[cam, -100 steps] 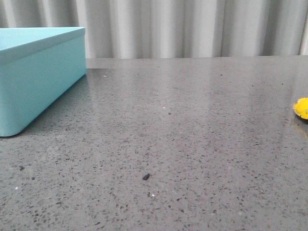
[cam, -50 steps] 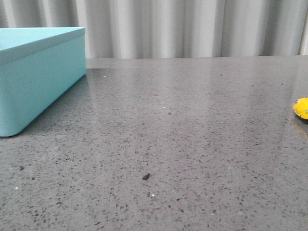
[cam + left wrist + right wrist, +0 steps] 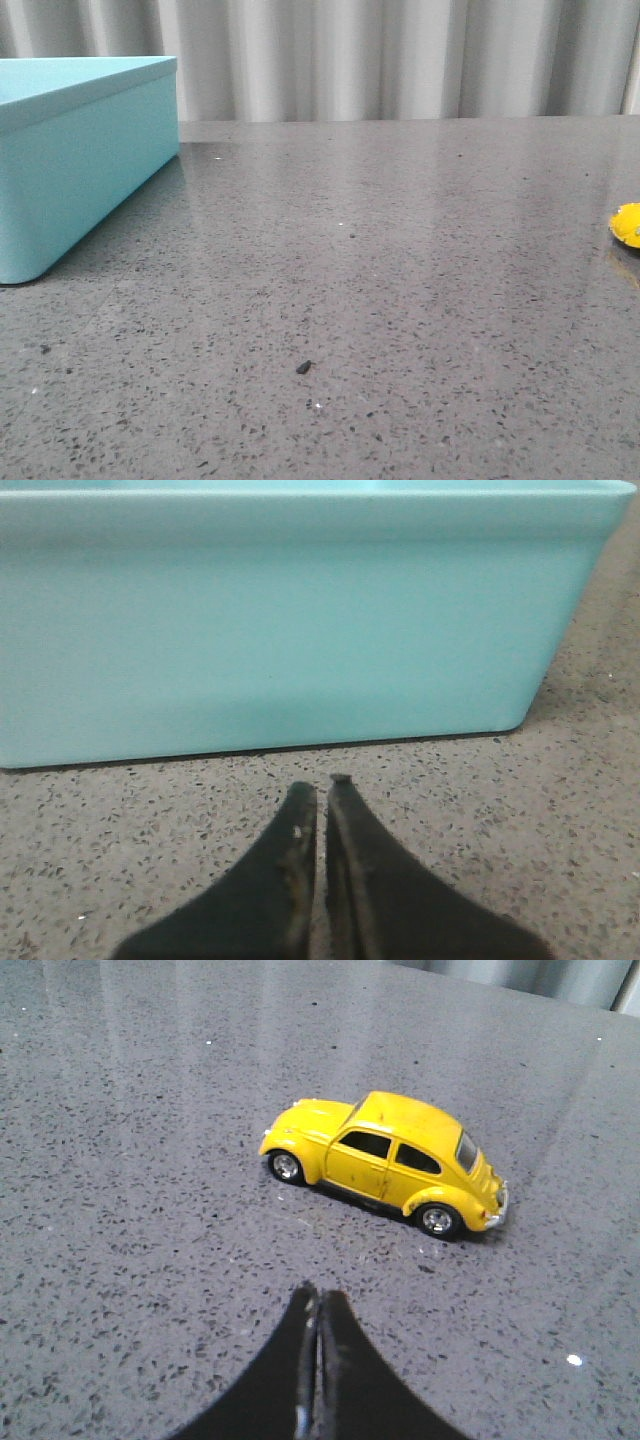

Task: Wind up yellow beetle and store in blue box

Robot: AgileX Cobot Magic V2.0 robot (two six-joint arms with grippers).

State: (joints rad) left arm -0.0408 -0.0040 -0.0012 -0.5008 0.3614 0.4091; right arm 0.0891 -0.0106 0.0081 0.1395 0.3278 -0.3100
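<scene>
The yellow beetle [image 3: 388,1163] stands on its wheels on the grey speckled table, side-on in the right wrist view. Only a sliver of it [image 3: 628,224] shows at the front view's right edge. My right gripper [image 3: 320,1294] is shut and empty, a short way from the car and not touching it. The blue box [image 3: 70,150] stands at the far left of the table. In the left wrist view its wall [image 3: 300,620] fills most of the upper half. My left gripper [image 3: 322,785] is shut and empty just before that wall. Neither gripper shows in the front view.
A small dark speck [image 3: 303,367] lies on the table [image 3: 380,260] near the front middle. A grey pleated curtain [image 3: 400,55] hangs behind the table's far edge.
</scene>
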